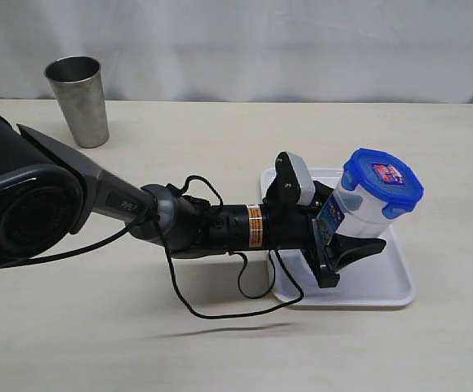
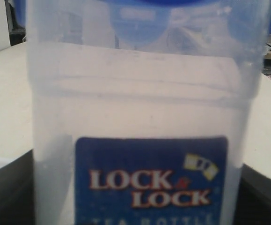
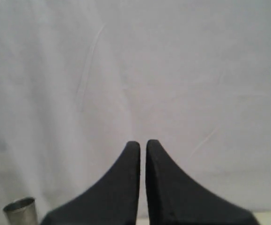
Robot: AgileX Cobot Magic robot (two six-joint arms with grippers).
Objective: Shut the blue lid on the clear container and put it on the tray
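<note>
The clear container [image 1: 363, 208] leans a little over the white tray [image 1: 383, 290], and the blue lid [image 1: 381, 177] with its red-and-white sticker sits on top of it. My left gripper [image 1: 352, 229] reaches in from the left and is shut on the container's lower body, one finger on each side. The left wrist view is filled by the container [image 2: 140, 93] with its blue printed label; the lid [image 2: 140, 18] shows at the rim, and dark fingers [image 2: 261, 197] flank it. My right gripper [image 3: 142, 146] is shut on nothing and faces a white backdrop; it is outside the exterior view.
A tapered steel cup [image 1: 78, 100] stands at the back left of the beige table, and the right wrist view catches it [image 3: 19, 211] too. A loose black cable [image 1: 211, 314] hangs from the left arm down to the table. White cloth hangs behind.
</note>
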